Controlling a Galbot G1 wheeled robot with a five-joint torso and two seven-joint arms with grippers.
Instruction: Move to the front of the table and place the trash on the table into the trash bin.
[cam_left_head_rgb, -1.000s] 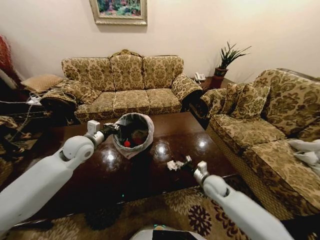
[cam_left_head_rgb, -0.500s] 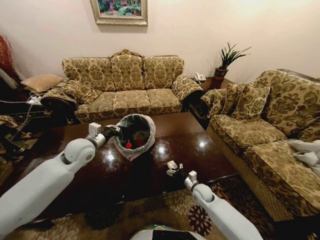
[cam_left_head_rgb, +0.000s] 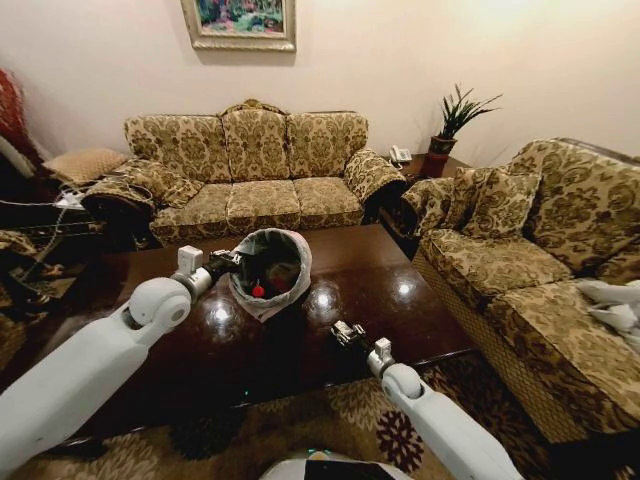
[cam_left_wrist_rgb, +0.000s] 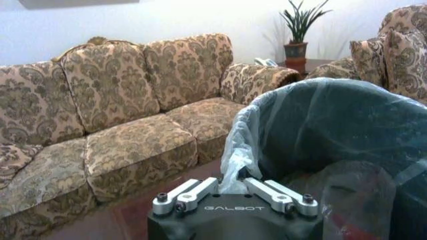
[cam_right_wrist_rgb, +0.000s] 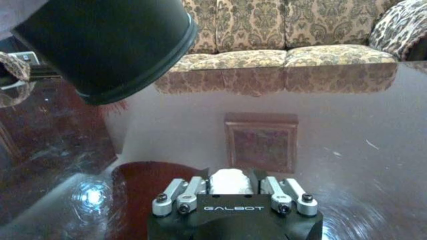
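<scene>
My left gripper (cam_left_head_rgb: 225, 260) is shut on the liner rim of the trash bin (cam_left_head_rgb: 268, 270) and holds it tilted above the table (cam_left_head_rgb: 400, 290). The mouth of the bin faces me, and red trash (cam_left_head_rgb: 255, 288) lies inside. In the left wrist view the gripper (cam_left_wrist_rgb: 231, 183) pinches the translucent liner (cam_left_wrist_rgb: 233, 155). My right gripper (cam_left_head_rgb: 342, 331) is down at the table's near right part, closing on the white paper ball (cam_right_wrist_rgb: 230, 182). The right wrist view shows the dark bin (cam_right_wrist_rgb: 107, 40) ahead and above the right gripper (cam_right_wrist_rgb: 230, 174).
A patterned sofa (cam_left_head_rgb: 250, 165) stands behind the table and another sofa (cam_left_head_rgb: 530, 250) along its right side. A potted plant (cam_left_head_rgb: 450, 125) sits in the far corner. The wall painting's reflection lies ahead of the right gripper. Patterned carpet (cam_left_head_rgb: 300, 420) runs along the near edge.
My right gripper has come down to the white paper ball on the table and drawn back a little towards the left and the near edge. The left arm keeps the bin in place.
</scene>
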